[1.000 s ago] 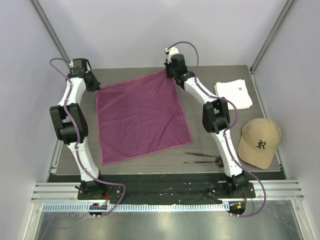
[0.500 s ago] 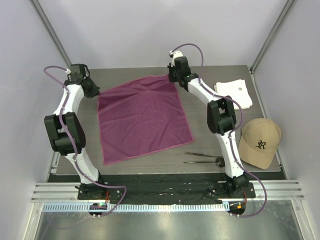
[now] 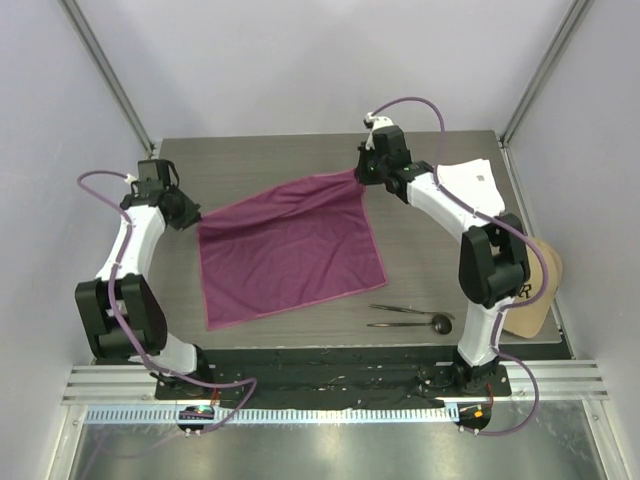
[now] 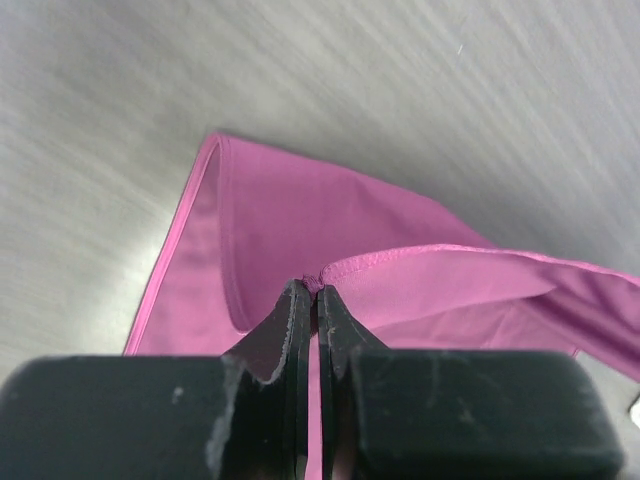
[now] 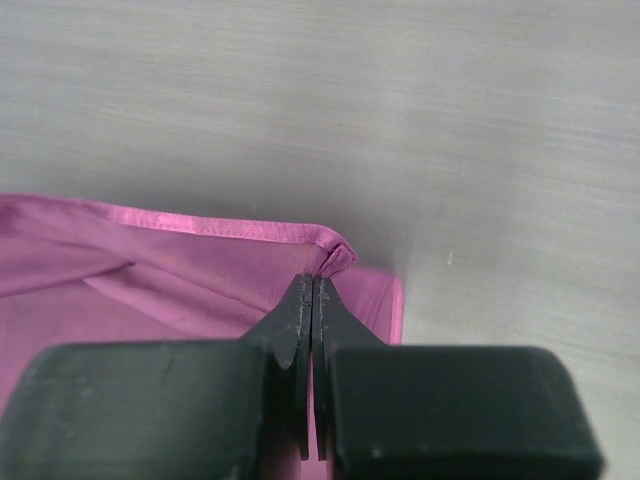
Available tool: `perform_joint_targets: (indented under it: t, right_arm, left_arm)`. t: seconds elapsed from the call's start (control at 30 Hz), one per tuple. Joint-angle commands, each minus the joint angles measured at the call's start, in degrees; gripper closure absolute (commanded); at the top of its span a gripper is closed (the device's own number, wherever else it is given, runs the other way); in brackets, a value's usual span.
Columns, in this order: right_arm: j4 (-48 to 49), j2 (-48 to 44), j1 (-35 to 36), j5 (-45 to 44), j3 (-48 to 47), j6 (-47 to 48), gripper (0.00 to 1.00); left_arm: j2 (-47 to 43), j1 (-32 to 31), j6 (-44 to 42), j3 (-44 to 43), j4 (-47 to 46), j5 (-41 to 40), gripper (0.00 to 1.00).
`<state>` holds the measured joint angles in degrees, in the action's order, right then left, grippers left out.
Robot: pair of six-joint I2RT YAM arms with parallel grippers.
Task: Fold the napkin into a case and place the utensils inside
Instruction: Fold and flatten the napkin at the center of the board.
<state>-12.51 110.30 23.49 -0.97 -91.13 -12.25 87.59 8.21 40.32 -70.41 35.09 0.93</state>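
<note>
My left gripper [image 3: 190, 215] is pinched shut on the far-left corner of the napkin [image 3: 290, 250]. In the left wrist view the fingertips of this gripper [image 4: 312, 290] meet with only the thin cloth between them. From there the napkin [image 4: 300, 220] runs away in a hemmed band to the right, and a fold of it drops to the table below.

My right gripper [image 3: 362, 175] is closed just as tightly on the far-right corner. In its own wrist view the gripper [image 5: 313, 285] bites a small bunched tip of the napkin [image 5: 150, 270], with the shiny hem stretching off to the left.

Between my two grippers the far edge of the magenta cloth hangs raised and a little slack, with soft creases across it. The rest of it slopes down and lies flat on the table [image 3: 260, 160], its near edge towards the near left.

The utensils [image 3: 405, 315] lie side by side on the table to the right of the napkin's near-right corner, apart from it. Their handles point left, and the spoon's [image 3: 441, 323] dark round head is at the right end, close to my right arm.

A folded white cloth [image 3: 470, 180] sits at the far right of the table. A tan cap [image 3: 545, 290] lies nearer on the right, partly hidden behind my right arm.
</note>
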Motion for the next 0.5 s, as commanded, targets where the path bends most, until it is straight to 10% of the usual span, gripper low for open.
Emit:
perform_joint_targets:
  t: [0.0, 0.47]
  right_arm:
    - [-1.2, -7.7, 0.1, 4.4, 8.9, -4.4, 0.99]
    - [0.1, -19.4, 1.3, 1.4, 28.9, -6.7, 0.99]
  left_arm:
    - [-6.6, -0.6, 1.3, 4.8, 1.2, 1.4, 1.00]
    - [-17.6, -0.9, 2.7, 17.6, 5.2, -1.9, 1.00]
